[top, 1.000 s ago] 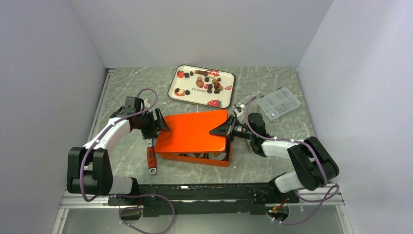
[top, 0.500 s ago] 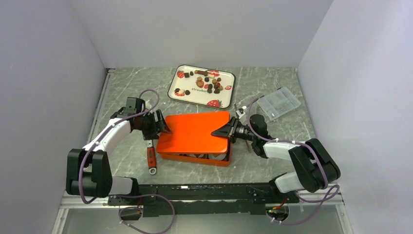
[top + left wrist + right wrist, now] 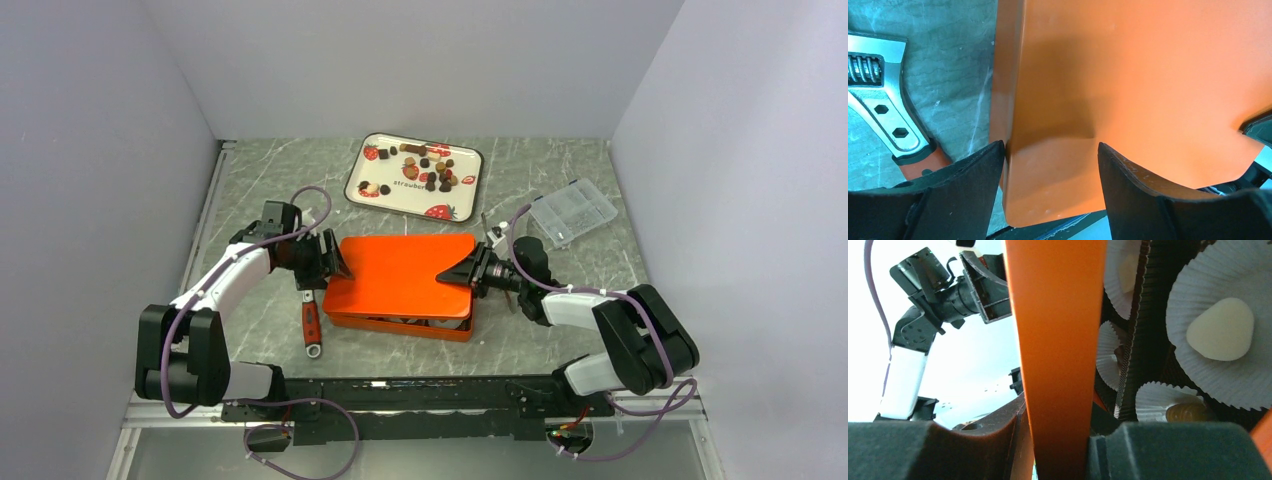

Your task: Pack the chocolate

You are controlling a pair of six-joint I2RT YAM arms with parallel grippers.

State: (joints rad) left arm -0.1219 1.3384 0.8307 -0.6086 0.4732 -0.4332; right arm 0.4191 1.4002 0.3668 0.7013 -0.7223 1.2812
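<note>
Chocolate candies (image 3: 425,165) lie scattered on the white strawberry tray (image 3: 362,195) at the back. More sit in white paper cups inside the orange box (image 3: 400,326): a cream-white one (image 3: 1220,335) and a tan one (image 3: 1188,413). An orange lid (image 3: 400,270) hangs tilted over the box and covers most of it. My right gripper (image 3: 452,272) is opening at the lid's right edge (image 3: 1058,340). My left gripper (image 3: 335,262) is open, its fingers astride the lid's left corner (image 3: 1128,75); one finger touches the lid's edge.
A red-handled adjustable wrench (image 3: 311,322) lies on the marble table just left of the box, under my left gripper (image 3: 1050,170). A clear plastic organiser (image 3: 572,212) sits at the right back. Grey walls close in three sides.
The lid has shifted slightly to the right and down over the box. Both grippers have moved with it; the left one has edged right.
</note>
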